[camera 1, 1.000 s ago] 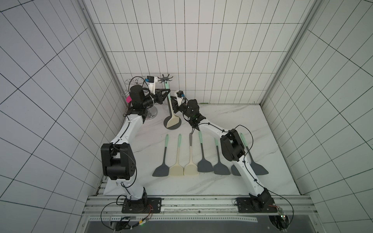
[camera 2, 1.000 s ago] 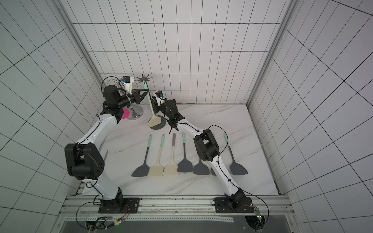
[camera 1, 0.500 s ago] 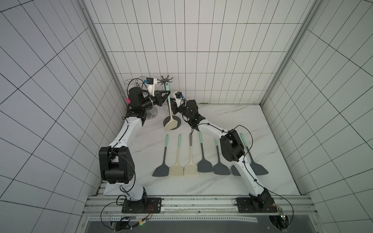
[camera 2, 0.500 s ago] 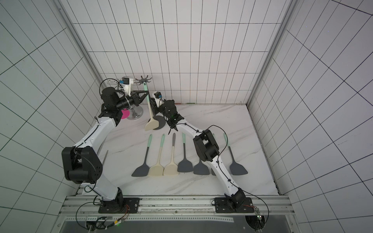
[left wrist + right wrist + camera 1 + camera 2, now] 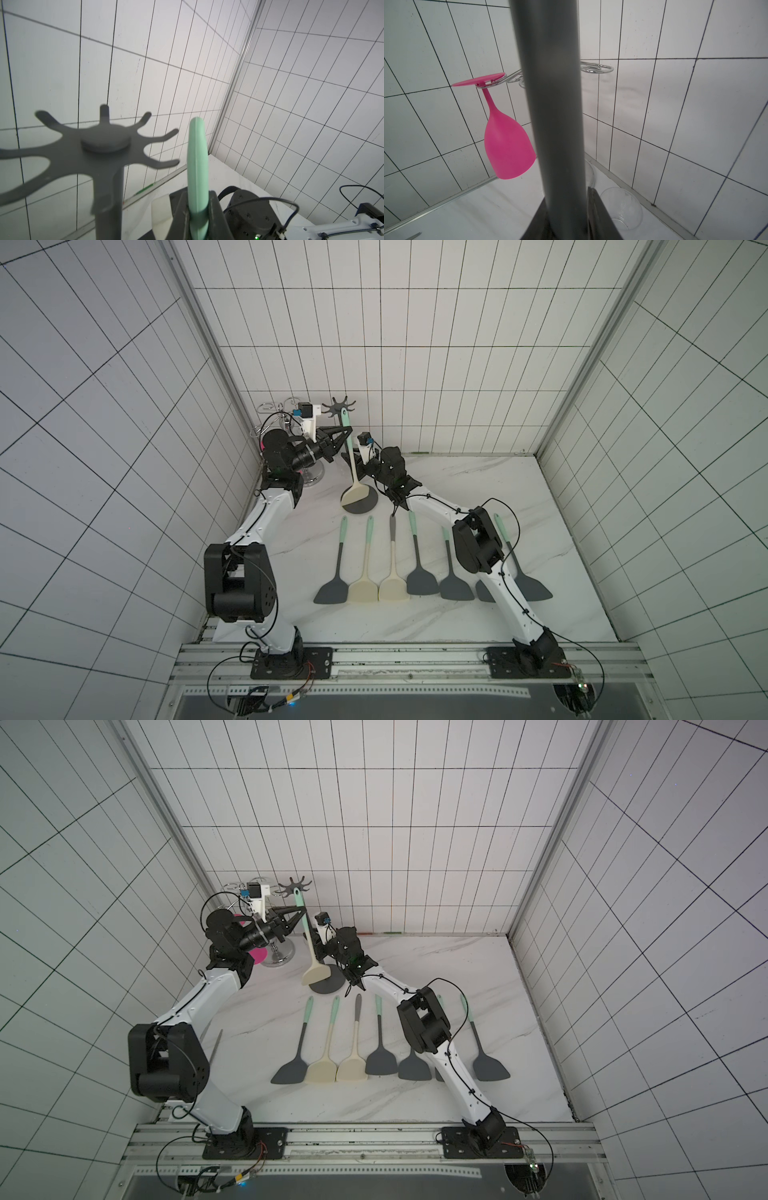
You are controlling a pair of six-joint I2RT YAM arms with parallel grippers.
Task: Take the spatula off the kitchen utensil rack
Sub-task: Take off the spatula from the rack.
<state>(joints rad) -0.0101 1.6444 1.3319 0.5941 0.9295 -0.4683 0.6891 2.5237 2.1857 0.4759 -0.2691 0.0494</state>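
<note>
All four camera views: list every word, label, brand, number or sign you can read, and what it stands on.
None can be read.
Plain, no markings visible: dark grey hook-topped utensil rack, mint-handled cream spatula, pink plastic wine glass.
Too small to tell: anything on the white-and-black robot arms.

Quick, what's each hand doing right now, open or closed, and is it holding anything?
Left hand: closed on the spatula, gripping its green handle.
Right hand: closed around the pole of the kitchen utensil rack.

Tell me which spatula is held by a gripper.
The cream spatula with the mint handle, upright beside the rack; fingers of the left gripper clamp it. The others lie flat.
</note>
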